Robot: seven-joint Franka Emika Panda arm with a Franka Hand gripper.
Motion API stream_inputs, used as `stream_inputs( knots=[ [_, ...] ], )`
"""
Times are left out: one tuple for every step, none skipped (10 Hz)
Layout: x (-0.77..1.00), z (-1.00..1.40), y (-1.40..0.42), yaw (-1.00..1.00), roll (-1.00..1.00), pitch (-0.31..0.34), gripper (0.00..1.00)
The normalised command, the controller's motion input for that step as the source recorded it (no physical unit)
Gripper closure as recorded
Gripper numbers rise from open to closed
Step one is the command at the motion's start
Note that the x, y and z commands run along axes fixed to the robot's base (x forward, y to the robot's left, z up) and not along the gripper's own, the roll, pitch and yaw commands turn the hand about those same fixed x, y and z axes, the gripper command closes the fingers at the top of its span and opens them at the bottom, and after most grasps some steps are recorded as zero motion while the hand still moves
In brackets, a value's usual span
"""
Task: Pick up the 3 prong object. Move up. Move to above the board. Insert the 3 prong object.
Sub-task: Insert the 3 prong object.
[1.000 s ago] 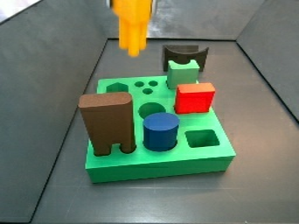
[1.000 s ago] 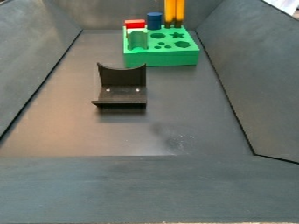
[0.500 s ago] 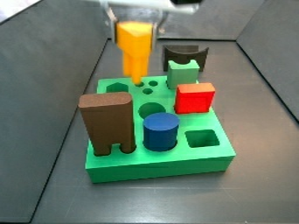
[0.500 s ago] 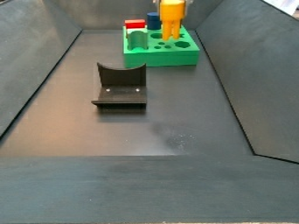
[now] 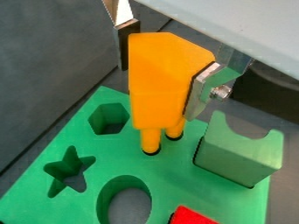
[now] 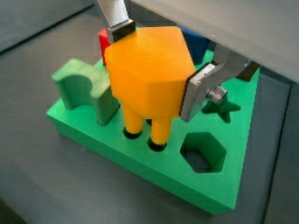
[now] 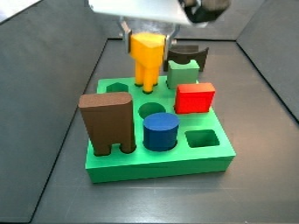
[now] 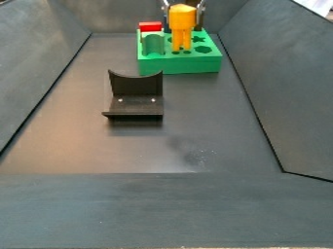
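Note:
My gripper is shut on the 3 prong object, an orange-yellow block with short pegs underneath. Silver fingers clamp its two sides. It hangs upright over the back of the board, a bright green square block. Its pegs reach down to the board's three small round holes, and the tips seem to be just entering them. The block's body stands clear above the board surface. The gripper and the object also show in both side views, as does the board.
On the board stand a tall brown two-legged block, a blue cylinder, a red cube and a pale green notched piece. Star, hexagon and square holes are open. The fixture stands on the floor.
My gripper has come straight down with the orange object, from well above the board to its pegs meeting the three round holes.

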Motion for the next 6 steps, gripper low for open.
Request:
stream_inputs(
  knots=[
    [-0.08, -0.32, 0.0, 0.02, 0.2, -0.007, 1.0],
    [-0.19, -0.32, 0.0, 0.04, 0.15, -0.069, 1.0],
    [-0.39, -0.39, 0.0, 0.02, 0.13, -0.136, 1.0],
    [-0.37, -0.57, -0.01, 0.03, 0.08, -0.204, 1.0],
    [-0.26, -0.76, -0.11, 0.02, 0.07, -0.26, 1.0],
    [-0.08, -0.67, -0.1, 0.0, 0.0, -0.25, 1.0]
  ],
)
